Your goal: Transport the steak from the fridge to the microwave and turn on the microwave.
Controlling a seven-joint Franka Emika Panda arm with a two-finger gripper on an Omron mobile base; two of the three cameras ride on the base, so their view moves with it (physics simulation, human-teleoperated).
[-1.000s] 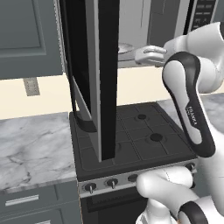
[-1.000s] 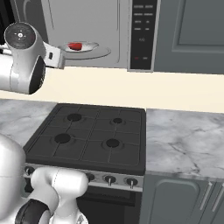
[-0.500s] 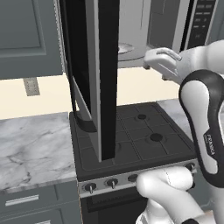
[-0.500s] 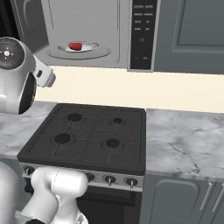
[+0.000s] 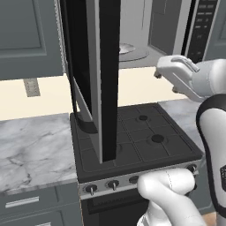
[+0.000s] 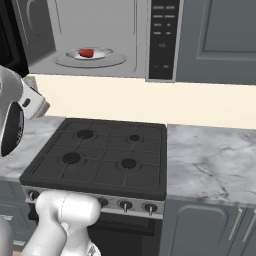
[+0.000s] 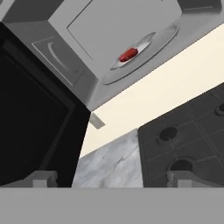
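Inside the microwave (image 6: 100, 35) the steak (image 6: 86, 52) sits on its plate (image 6: 102, 51) on the turntable, door (image 5: 103, 79) swung wide, gripper (image 7: 111, 178) empty with fingers spread, so swing round the door's far face, push it shut squarely before pressing the button panel (image 6: 162, 37)

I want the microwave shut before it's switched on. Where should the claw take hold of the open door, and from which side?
Probably no grip is needed: the microwave door stands swung out over the stove, edge-on, a tall flat slab. Push its free outer edge from the room side, toward the cavity where the steak sits on its plate. The open claw is already outside the cavity.
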